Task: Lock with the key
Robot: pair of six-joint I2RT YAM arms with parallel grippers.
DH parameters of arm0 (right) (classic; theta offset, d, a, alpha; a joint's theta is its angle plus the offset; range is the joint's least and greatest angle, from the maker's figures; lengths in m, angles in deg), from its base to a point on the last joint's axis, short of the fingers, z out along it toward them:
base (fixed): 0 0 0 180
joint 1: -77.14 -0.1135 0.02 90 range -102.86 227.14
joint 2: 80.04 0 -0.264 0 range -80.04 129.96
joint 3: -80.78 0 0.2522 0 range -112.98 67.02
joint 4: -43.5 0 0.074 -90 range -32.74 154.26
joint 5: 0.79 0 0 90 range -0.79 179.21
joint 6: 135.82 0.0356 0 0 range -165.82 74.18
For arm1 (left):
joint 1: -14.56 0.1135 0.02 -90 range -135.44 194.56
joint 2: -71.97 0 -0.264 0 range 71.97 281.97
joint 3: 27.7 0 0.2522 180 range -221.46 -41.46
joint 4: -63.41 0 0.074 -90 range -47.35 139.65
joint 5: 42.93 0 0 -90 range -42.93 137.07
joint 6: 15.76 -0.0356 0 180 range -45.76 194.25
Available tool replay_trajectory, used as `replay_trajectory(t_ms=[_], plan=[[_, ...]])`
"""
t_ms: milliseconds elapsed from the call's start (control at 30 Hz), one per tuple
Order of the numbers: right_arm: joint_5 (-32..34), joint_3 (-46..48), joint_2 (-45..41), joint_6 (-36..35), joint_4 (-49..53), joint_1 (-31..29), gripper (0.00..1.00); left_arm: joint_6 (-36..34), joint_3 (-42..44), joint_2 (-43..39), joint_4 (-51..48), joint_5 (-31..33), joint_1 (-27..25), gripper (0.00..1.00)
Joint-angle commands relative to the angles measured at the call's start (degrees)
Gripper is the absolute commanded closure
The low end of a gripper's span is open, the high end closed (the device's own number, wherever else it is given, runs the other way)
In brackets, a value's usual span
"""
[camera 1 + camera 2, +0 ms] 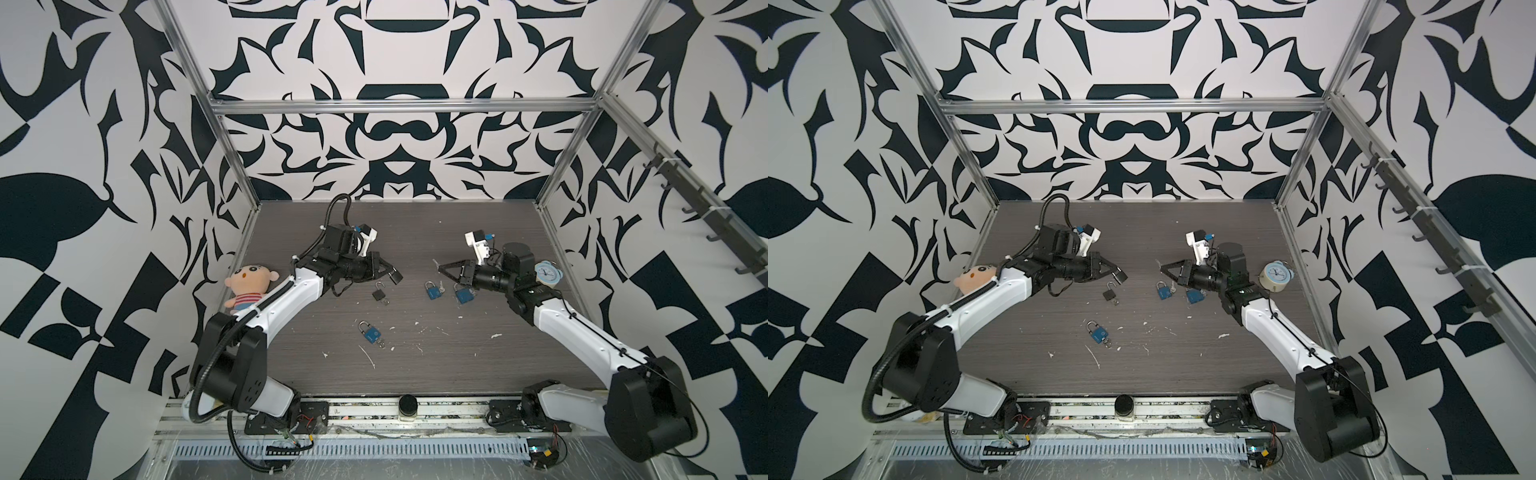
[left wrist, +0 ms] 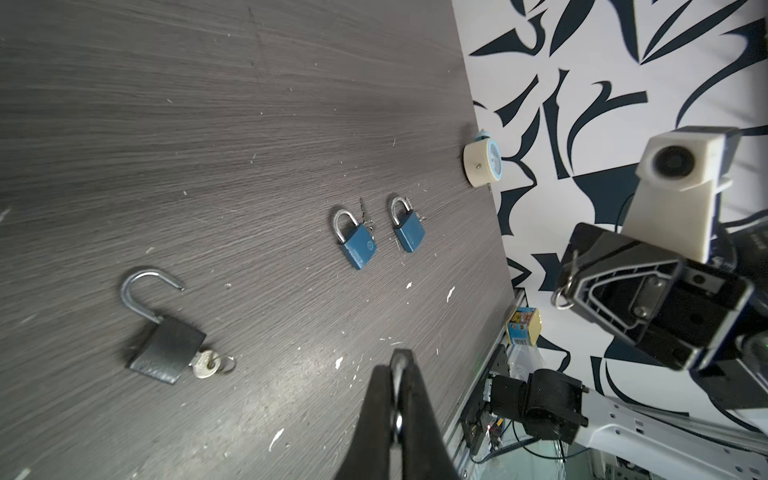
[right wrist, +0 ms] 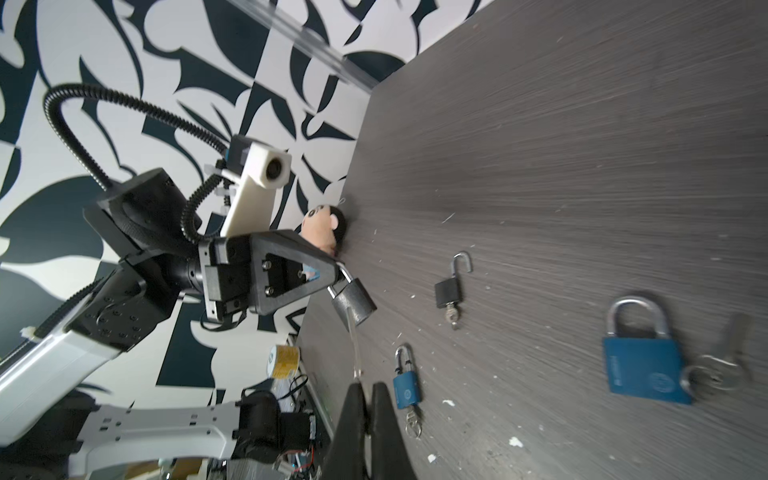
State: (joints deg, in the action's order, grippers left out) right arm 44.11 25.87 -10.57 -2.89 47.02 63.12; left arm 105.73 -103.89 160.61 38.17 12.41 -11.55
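The left claw (image 3: pixel 335 268) is clamped on the shackle (image 3: pixel 343 275) of a black lock (image 3: pixel 354 300), which hangs off its tip above the bench (image 3: pixel 582 166). The right wrist view shows this whole. The left wrist view gives only a sliver of the shackle between the claw's own closed fingers.

The right claw (image 2: pixel 568 274) is pinched tight on the key (image 3: pixel 354 349). The left wrist view shows only its ring (image 2: pixel 562 293) dangling at the tip. The right wrist view shows the blurred blade jutting past the fingers toward the black lock, short of it.

In both top views the claws face each other across the middle of the bench, apart.

An open lock (image 1: pixel 379 294), black, with its own key in it, lies flat just in front of the left claw. Two blue locks (image 1: pixel 433 291) lie side by side by the right claw. A third blue lock (image 1: pixel 371 332) lies nearer the front; the left wrist view misses it.

Only the top views show both a doll (image 1: pixel 249 286) at the bench's left edge and a clock (image 1: pixel 548 273) at its right edge.
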Motion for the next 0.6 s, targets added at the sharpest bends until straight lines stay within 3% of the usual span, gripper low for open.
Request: replay_trajectory(t_ms=[0, 300, 567], plan=[[2.0, -0.8, -0.5, -1.4, 0.5, 1.2, 1.0, -4.9, -6.1, 5.1, -3.5, -5.0, -0.4, 1.0], [4.1, -1.0, 1.1, -2.7, 1.0, 1.5, 1.0, -9.2, -20.3, 21.8, -11.0, -7.9, -0.9, 1.0], [4.3, -0.7, 1.7, -3.6, 1.1, 1.5, 1.0, -10.3, -27.5, 29.9, -13.7, -8.6, -0.9, 1.0]])
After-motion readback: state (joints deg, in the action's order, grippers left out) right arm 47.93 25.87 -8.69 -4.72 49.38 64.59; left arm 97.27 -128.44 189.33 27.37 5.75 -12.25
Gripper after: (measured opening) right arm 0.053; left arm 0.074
